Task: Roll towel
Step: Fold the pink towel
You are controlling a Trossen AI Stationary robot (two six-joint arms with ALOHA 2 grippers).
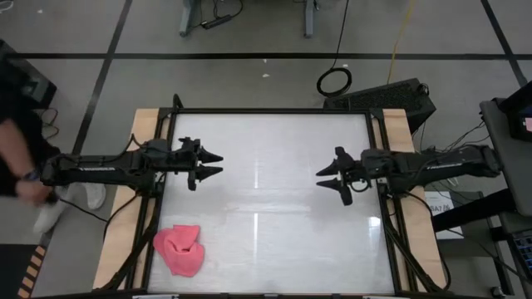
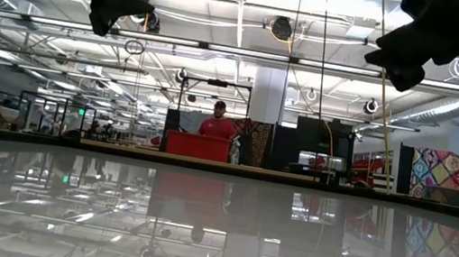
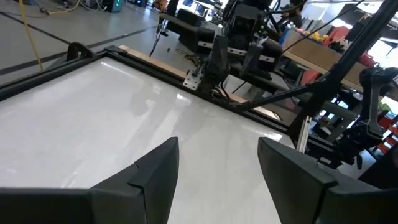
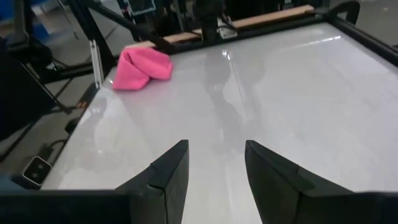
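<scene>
High view: a white, glossy rectangular table top (image 1: 274, 183) with a dark frame and pale wooden side strips carries one object, the small bright pink soft towel (image 1: 181, 249), which lies crumpled in a loose heap near the front left corner of the table, just inside the left edge. The left gripper (image 1: 214, 164) hovers over the left half of the table, well apart from the towel, its two dark fingers spread wide and holding nothing. The right gripper (image 1: 326, 178) hovers opposite it over the right half, fingers parted and likewise empty. A person's arm and hand (image 1: 25, 187) show on the floor side beyond the left edge. Low view: both grippers hang high above the bare surface; the towel does not show here, and a person in a red top (image 2: 217, 123) stands far behind in the room. Left wrist view: the two dark fingers (image 3: 155, 171) stand wide apart over empty table, facing the far arm's base. Right wrist view: the dark fingers (image 4: 171, 168) stand moderately apart, with the pink towel (image 4: 140, 69) lying far across the table near its corner. Judgement: no step of the rolling has begun; the next move calls for the left gripper to travel to the front left corner, and the heap probably needs spreading flat before it can be rolled.
</scene>
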